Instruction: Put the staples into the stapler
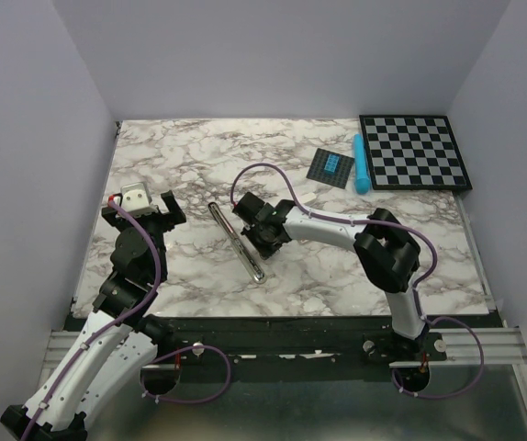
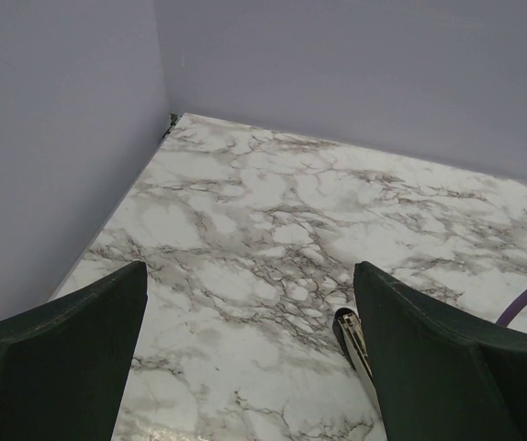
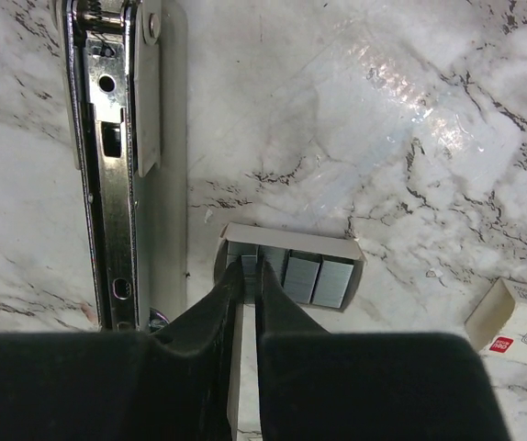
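The stapler [image 3: 107, 165] lies opened flat on the marble, its silver channel facing up; it also shows as a long thin bar [image 1: 236, 241] and as a tip [image 2: 351, 335]. Just right of it sits a small white cardboard tray [image 3: 291, 239] holding several grey strips of staples [image 3: 319, 280]. My right gripper [image 3: 252, 262] reaches into the tray's left end, its jaws pinched on one strip there. From above, the right gripper [image 1: 250, 230] covers the tray. My left gripper [image 1: 141, 209] hovers wide open left of the stapler, with nothing between its fingers [image 2: 61, 349].
A second small white box [image 3: 521, 322] lies right of the tray. At the back right are a checkerboard [image 1: 415, 152], a blue cylinder [image 1: 361, 163] and a dark square with blue pieces [image 1: 330, 167]. Walls close in the left and far sides.
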Available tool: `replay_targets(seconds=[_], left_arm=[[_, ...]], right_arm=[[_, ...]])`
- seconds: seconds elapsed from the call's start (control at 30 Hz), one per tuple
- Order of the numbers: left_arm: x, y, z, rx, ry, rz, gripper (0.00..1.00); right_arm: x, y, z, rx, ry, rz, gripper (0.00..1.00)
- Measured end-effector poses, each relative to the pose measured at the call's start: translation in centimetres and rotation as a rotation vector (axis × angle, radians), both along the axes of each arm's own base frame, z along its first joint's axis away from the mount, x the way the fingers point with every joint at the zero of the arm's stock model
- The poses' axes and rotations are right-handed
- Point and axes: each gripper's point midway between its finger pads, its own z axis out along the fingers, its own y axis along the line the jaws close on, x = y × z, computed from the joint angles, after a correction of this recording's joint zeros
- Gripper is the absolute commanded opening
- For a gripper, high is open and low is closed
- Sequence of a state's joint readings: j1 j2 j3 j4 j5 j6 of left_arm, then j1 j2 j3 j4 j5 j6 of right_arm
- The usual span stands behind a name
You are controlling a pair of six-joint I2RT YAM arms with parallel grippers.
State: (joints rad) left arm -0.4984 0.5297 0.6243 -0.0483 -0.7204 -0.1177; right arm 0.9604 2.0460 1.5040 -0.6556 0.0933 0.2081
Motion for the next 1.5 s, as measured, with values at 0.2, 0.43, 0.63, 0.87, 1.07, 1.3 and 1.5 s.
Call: replay_targets(seconds=[0.2, 0.43, 0.63, 0.87, 1.07, 1.3, 1.5], left_arm=[[0.0, 0.0, 0.0, 0.0, 0.0, 0.0, 0.99], [0.0, 0.0, 0.0, 0.0, 0.0, 0.0, 0.99], [0.0, 0.0, 0.0, 0.0, 0.0, 0.0, 0.99], [0.0, 0.0, 0.0, 0.0, 0.001, 0.0, 0.99], [0.0, 0.0, 0.0, -0.001, 0.0, 0.002, 0.99], [0.0, 0.1, 0.0, -0.001, 0.0, 0.002, 0.99], [0.0, 0.1, 0.0, 0.0, 0.001, 0.002, 0.99]], right_arm=[[0.0, 0.0, 0.2, 0.001, -0.004, -0.001, 0.07], [0.1, -0.9, 2.8, 0.026, -0.059, -0.012, 0.06], [0.6, -3.5, 6.4, 0.03, -0.178, -0.052, 0.06], [-0.6, -10.5, 1.5, -0.209, -0.193, -0.14, 0.04], [-1.0, -13.7, -0.5, -0.339, -0.203, -0.196, 0.05], [-0.8, -13.5, -0.7, -0.337, -0.21, -0.224, 0.19], [-1.0, -13.3, -0.8, -0.318, -0.197, -0.238, 0.25]])
